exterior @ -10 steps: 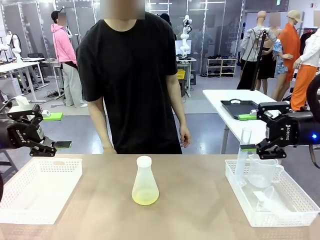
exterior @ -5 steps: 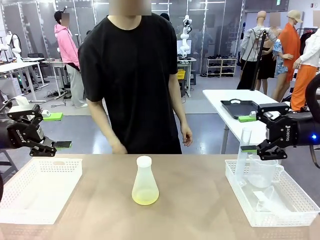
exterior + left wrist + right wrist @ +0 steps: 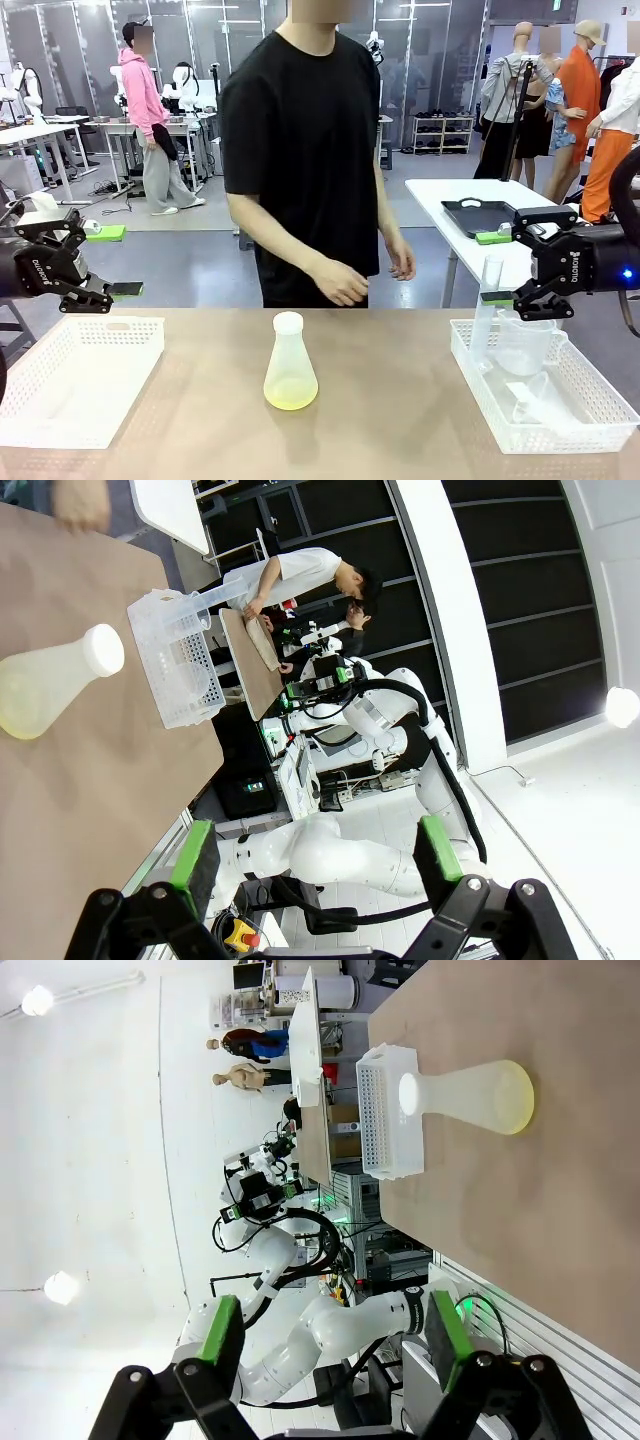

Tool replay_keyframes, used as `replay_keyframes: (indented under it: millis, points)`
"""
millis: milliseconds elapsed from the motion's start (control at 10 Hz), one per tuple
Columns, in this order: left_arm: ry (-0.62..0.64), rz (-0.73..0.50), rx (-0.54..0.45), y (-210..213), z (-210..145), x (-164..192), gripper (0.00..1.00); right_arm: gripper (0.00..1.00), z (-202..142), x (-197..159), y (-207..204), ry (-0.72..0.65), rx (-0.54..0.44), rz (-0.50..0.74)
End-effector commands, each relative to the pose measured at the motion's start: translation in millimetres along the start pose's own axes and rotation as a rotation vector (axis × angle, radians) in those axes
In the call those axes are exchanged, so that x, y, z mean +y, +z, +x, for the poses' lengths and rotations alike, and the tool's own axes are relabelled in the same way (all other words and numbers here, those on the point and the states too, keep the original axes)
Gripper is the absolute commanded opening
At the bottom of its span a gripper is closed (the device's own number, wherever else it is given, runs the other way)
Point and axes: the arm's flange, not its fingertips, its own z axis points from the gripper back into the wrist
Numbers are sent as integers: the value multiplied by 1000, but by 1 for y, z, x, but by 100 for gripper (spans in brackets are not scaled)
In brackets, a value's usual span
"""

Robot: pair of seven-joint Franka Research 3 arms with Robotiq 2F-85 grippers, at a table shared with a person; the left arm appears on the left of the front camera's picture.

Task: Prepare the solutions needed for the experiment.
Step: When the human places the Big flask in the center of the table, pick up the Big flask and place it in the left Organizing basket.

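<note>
Front view: a capped plastic flask [image 3: 290, 362] stands upright at the middle of the table [image 3: 400, 405], between the left basket [image 3: 40, 415] and the right basket [image 3: 600, 425] at the table's side edges. A shallow pool of yellow-green solution [image 3: 290, 397] lies in its base. The left arm [image 3: 45, 268] waits by the left edge and the right arm [image 3: 578, 262] over the right basket's far corner, both with jaws spread and empty. The flask looks light, its smooth sloping wall likely slippery. The narrow neck under the white cap [image 3: 288, 322] seems the surest hold.
</note>
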Motion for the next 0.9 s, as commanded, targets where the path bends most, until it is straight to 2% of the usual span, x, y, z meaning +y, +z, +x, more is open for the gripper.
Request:
replay_keyframes:
  millis: [0,200,400,600,700,800]
  points:
    - [0,0,0,0,0,0,100,92,1,2,-1,-15,-8,10]
    - [-109,-5,59,-30,19,-7,100,92,1,2,-1,-15,-8,10]
    - [-250,16,53,-50,41,-9,100,92,1,2,-1,-15,-8,10]
    - [-357,-5,93,-64,69,-5,100,92,1,2,-1,-15,-8,10]
    - [-416,-53,122,-75,81,0,100,92,1,2,-1,-15,-8,10]
    - [-474,-41,145,-85,90,5,100,92,1,2,-1,-15,-8,10]
